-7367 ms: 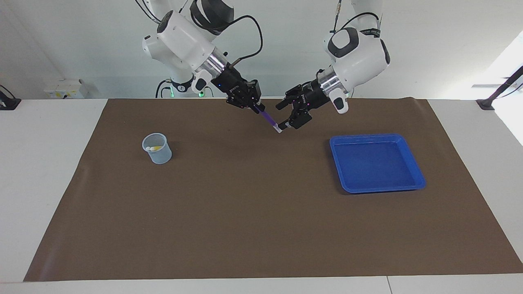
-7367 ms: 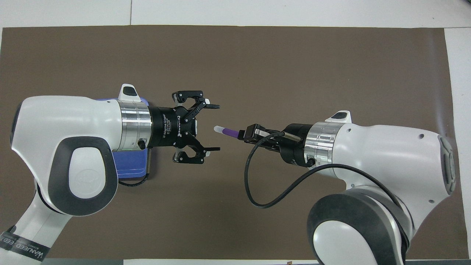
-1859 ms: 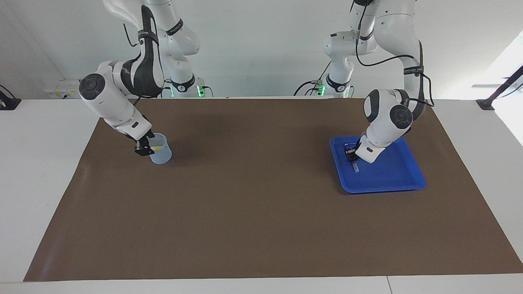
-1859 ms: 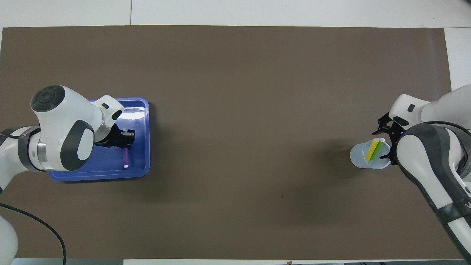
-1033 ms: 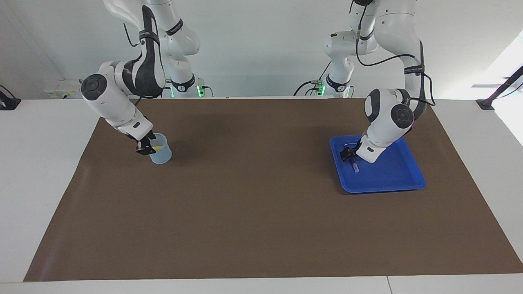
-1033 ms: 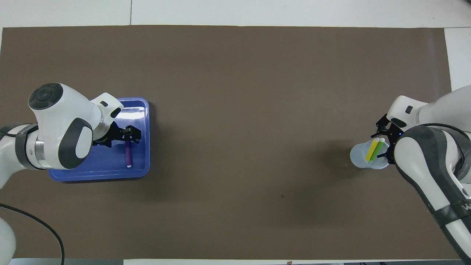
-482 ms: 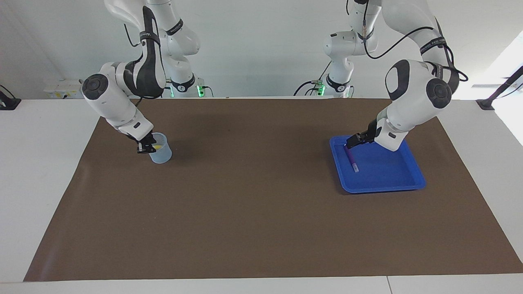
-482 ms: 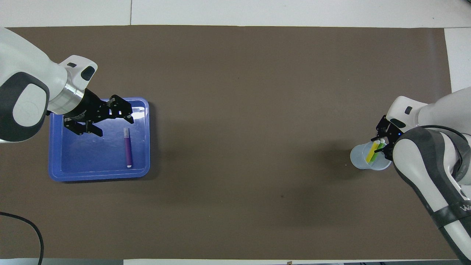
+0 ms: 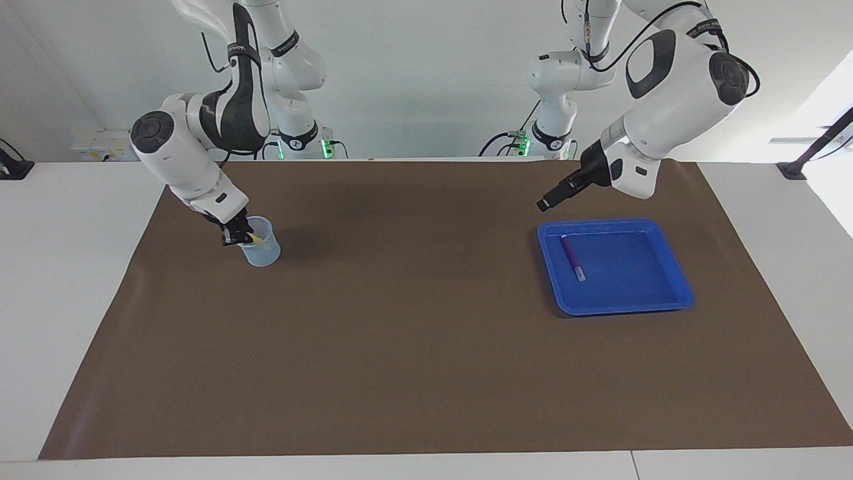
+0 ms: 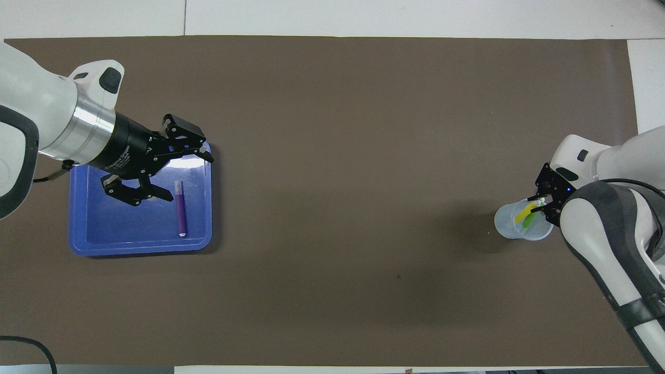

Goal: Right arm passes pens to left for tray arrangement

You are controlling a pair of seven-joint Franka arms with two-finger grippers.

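Now your right end effector (image 10: 540, 201) is closing on the yellow pen (image 10: 524, 212), which is leaning in the cup (image 10: 511, 225) directly beneath it.

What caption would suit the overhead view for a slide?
Purple pen lies in the blue tray under the raised, open left gripper; the right gripper closes on the yellow pen in the cup.

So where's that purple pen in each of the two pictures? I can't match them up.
Facing view: the purple pen lies in the blue tray, toward the right of the picture.
Overhead view: the same pen lies in the tray, toward the left of the picture.
Shared landmark: the small clear cup at the table's other end, toward the right arm.
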